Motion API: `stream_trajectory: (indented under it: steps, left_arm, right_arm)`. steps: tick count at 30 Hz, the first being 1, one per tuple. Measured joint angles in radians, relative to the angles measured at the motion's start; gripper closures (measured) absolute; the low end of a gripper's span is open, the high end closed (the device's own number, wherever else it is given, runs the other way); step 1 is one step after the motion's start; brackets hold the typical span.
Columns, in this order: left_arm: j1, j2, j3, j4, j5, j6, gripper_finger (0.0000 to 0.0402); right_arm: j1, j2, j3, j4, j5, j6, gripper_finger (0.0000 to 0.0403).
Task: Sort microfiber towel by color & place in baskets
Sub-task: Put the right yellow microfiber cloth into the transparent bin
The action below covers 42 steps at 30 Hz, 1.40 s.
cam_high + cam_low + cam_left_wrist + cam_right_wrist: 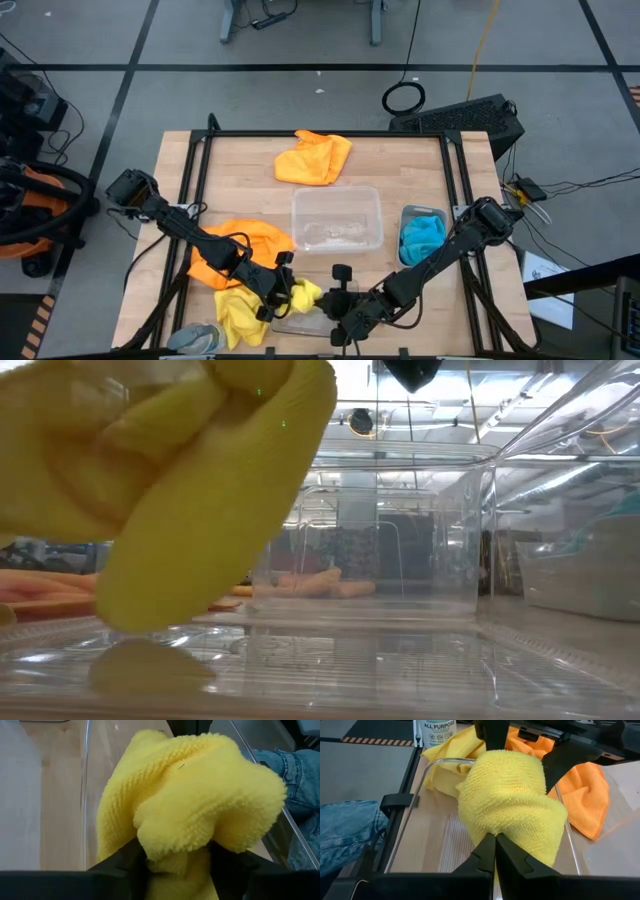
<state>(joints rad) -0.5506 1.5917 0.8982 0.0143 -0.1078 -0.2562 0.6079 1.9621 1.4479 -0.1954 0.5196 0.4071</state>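
Yellow towel (pixel 200 795) hangs bunched in my left pincer (pixel 283 290), directly above the near clear basket (pixel 420 660); release means straight down. My right pincer (pixel 342 322), fingers pressed together, waits just beside it, pinching the towel.

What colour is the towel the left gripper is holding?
Yellow: the towel in the left gripper shows best in the left wrist view.
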Motion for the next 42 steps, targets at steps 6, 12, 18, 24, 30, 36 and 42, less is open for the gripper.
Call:
stream_trajectory:
  steps: [6, 12, 18, 24, 30, 36, 42]
  left_arm:
    - [-0.002, 0.0, 0.0, -0.006, 0.001, -0.001, 0.0195]
    - [-0.002, -0.005, 0.0, -0.007, 0.052, -0.002, 0.0189]
    - [-0.002, -0.005, 0.0, -0.01, 0.105, -0.004, 0.0189]
    - [-0.002, -0.046, 0.0, -0.049, 0.127, -0.004, 0.0189]
    - [-0.005, -0.132, 0.0, -0.037, 0.118, -0.012, 0.0189]
    - [-0.014, -0.107, 0.001, 0.166, 0.032, 0.091, 0.0189]
    - [-0.015, -0.004, 0.001, 0.215, 0.05, 0.067, 0.0189]
  right_arm:
    - [0.002, 0.0, 0.0, -0.024, -0.003, 0.027, 0.0401]
    - [0.002, 0.0, 0.0, -0.05, -0.085, 0.039, 0.0401]
    - [0.005, 0.0, 0.0, -0.114, -0.111, 0.079, 0.0401]
    - [0.005, 0.0, 0.0, -0.126, -0.164, 0.08, 0.0401]
    - [-0.01, -0.001, 0.0, -0.129, -0.187, 0.088, 0.0401]
    - [-0.043, 0.002, 0.0, -0.072, -0.183, 0.029, 0.0401]
    - [-0.052, -0.007, 0.0, -0.058, -0.182, -0.023, 0.0401]
